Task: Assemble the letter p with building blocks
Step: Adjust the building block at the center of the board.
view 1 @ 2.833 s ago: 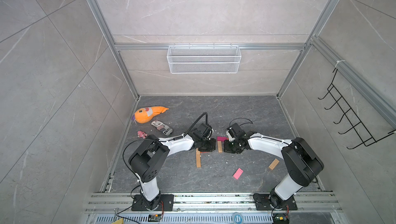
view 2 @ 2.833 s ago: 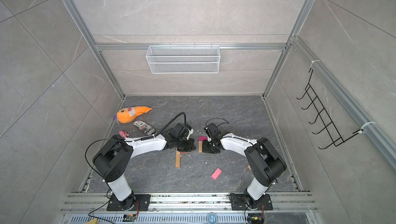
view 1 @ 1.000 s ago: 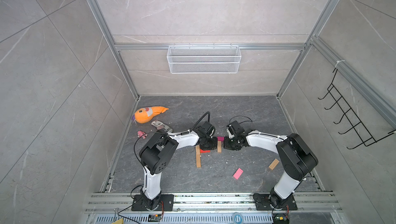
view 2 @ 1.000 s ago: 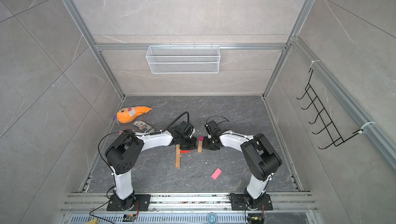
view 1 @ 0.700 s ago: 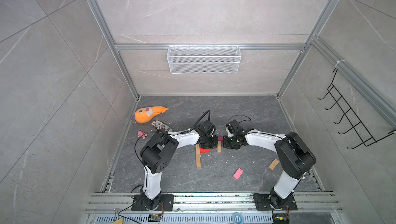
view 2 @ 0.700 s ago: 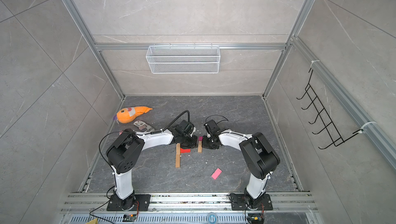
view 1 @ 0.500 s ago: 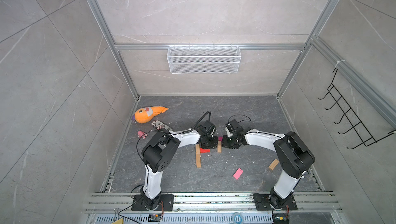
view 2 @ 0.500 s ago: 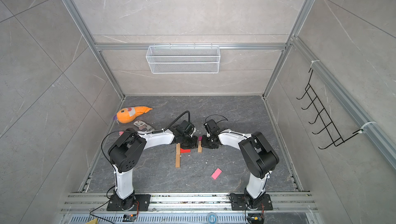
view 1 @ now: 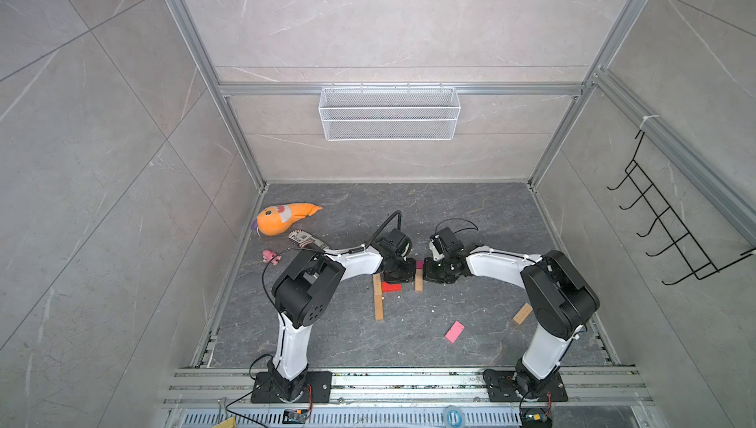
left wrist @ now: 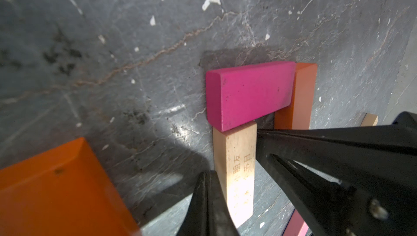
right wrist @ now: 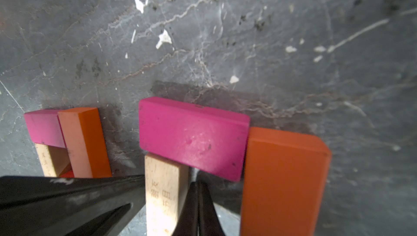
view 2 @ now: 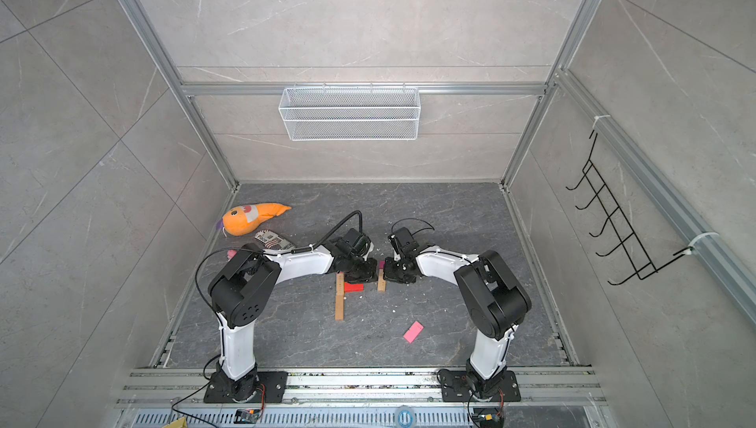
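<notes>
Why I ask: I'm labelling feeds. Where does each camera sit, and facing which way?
Both top views: high overhead, facing down at the floor; left arm, right arm whole.
Left wrist: on left arm, facing the magenta brick; shut left tool shows.
Right wrist: on right arm, facing it too; shut right tool shows.
Wrist views share the tan brick between the tools.

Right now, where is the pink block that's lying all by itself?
In both top views the pink brick lies flat on the grey floor on the robot's right side, between the tan stem and a loose tan brick.
</notes>
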